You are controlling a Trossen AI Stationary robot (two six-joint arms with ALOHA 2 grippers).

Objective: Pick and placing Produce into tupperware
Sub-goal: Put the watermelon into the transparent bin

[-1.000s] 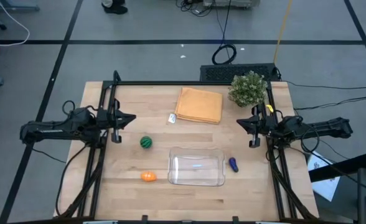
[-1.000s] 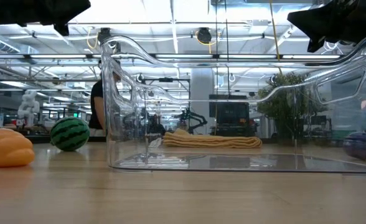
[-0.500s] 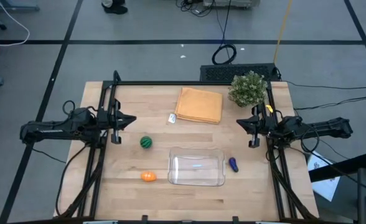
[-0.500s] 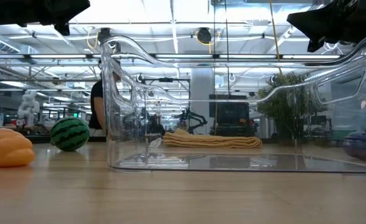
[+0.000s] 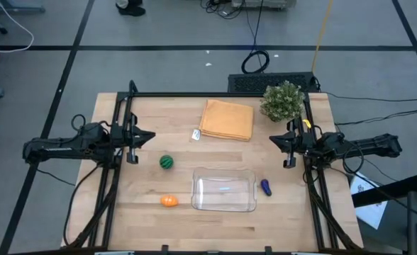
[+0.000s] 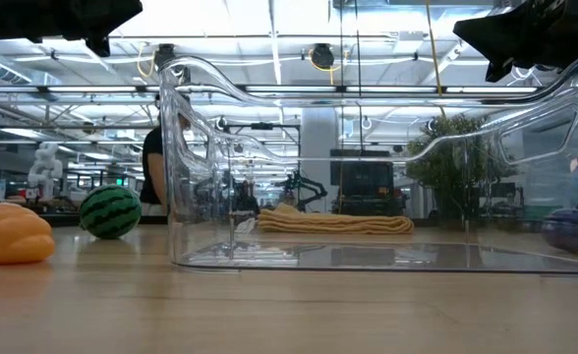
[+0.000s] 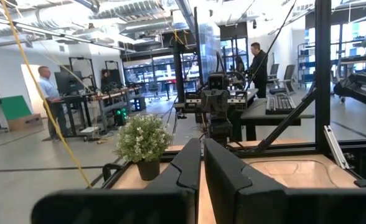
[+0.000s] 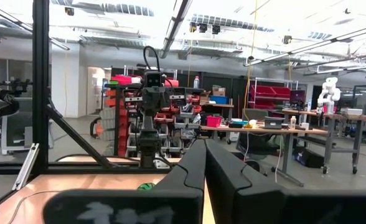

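We've got left gripper & right gripper parked at table edges w/ fingers pressed together, clear rectangular plastic tupperware empty, dark-green striped ball, orange rounded piece & purple eggplant beside it; ball may roll if nudged off-centre.

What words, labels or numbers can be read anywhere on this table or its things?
None can be read.
The small white tag beside the orange cloth: too small to read.
The clear container, the striped green ball, the orange piece and the purple piece: no visible lettering.
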